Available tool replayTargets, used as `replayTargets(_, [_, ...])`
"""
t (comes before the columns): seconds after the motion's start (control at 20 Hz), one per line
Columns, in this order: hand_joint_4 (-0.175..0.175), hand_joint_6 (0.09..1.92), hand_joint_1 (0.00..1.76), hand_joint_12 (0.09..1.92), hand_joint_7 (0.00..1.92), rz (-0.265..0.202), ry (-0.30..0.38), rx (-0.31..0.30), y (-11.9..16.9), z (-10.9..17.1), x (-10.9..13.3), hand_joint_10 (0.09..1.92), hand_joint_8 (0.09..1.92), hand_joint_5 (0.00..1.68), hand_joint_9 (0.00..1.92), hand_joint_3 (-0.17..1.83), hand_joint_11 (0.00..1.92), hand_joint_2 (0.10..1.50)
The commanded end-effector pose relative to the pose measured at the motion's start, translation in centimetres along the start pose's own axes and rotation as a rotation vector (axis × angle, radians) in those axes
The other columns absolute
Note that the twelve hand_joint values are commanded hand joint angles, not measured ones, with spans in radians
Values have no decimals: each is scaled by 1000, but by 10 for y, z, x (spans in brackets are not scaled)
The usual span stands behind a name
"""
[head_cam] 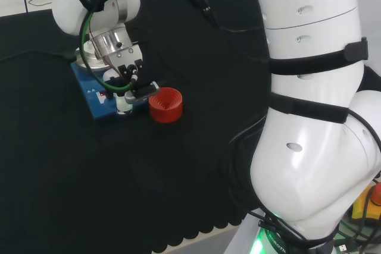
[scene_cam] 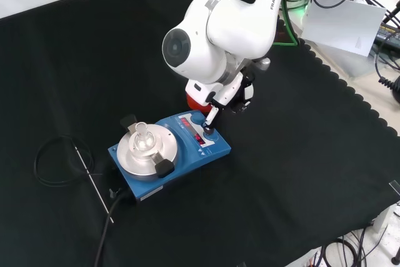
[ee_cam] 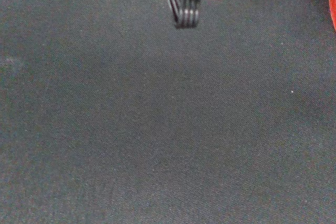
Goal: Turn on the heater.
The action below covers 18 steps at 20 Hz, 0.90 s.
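In the front view, the blue heater (scene_cam: 170, 154) sits in the middle of the frame with a small clear glass flask (scene_cam: 141, 134) on its round metal plate; what is inside cannot be told. Just right of it, the hand (scene_cam: 232, 95) reaches down with its two fingers nearly closed at the heater's front panel. A red ribbed ring (head_cam: 165, 104) stands right of the heater in the head view.

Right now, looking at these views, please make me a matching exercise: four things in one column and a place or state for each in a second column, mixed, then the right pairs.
Things
1. heater
2. red ring
3. hand
4. black cable

Places or states
A. lies in a loop on the cloth, left of the heater in the front view
B. blue, with a round metal plate on top
C. stands on the cloth right beside the heater's panel end
D. two fingers point down at the heater's control panel

Pairs: 1-B, 2-C, 3-D, 4-A
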<state>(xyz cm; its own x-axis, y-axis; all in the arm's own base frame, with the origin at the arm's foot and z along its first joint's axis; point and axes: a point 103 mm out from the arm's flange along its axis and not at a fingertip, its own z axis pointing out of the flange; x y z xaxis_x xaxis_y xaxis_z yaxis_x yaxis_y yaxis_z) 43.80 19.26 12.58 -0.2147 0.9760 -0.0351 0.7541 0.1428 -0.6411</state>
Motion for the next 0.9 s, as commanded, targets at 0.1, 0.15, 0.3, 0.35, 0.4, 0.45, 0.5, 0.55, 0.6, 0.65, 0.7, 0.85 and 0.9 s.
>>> replayTargets(0.1, [-51,496,1415,1318,1613,7,-6,8,2,3,0,1521,1552,312,1724,1009,1434,688])
replayTargets(0.15, [-51,497,1415,1318,1613,8,-7,8,2,3,1,1521,1552,313,1723,1010,1434,688])
replayTargets(0.3, [-51,500,1415,1318,1613,7,-2,2,1,2,1,1520,1552,316,1724,1010,1434,688])
replayTargets(0.35, [-51,501,1415,1318,1613,5,4,-2,0,1,1,1520,1551,317,1724,1010,1434,688])
replayTargets(0.4, [-51,502,1415,1318,1613,3,8,-7,-2,-2,-1,1520,1551,318,1723,1010,1434,688])
replayTargets(0.45, [-51,502,1414,1318,1612,2,13,-14,-4,-5,-2,1520,1551,318,1723,1011,1434,687])
replayTargets(0.5, [-51,503,1414,1318,1612,3,15,-25,-7,-9,-4,1520,1551,319,1723,1011,1434,687])
replayTargets(0.55, [-51,504,1414,1318,1612,3,19,-36,-10,-14,-4,1520,1551,319,1723,1011,1434,687])
replayTargets(0.6, [-51,505,1414,1318,1612,5,22,-49,-13,-19,-5,1520,1550,319,1723,1011,1434,687])
replayTargets(0.65, [-51,506,1414,1317,1612,4,25,-58,-16,-24,-6,1520,1550,319,1723,1011,1434,687])
replayTargets(0.7, [-51,507,1414,1317,1612,7,26,-71,-19,-29,-7,1520,1550,321,1722,1012,1434,687])
replayTargets(0.85, [-51,512,1414,1317,1612,11,33,-99,-29,-40,-9,1519,1549,323,1721,1012,1433,686])
replayTargets(0.9, [-51,513,1414,1317,1613,12,35,-105,-32,-42,-11,1518,1549,323,1721,1012,1433,686])
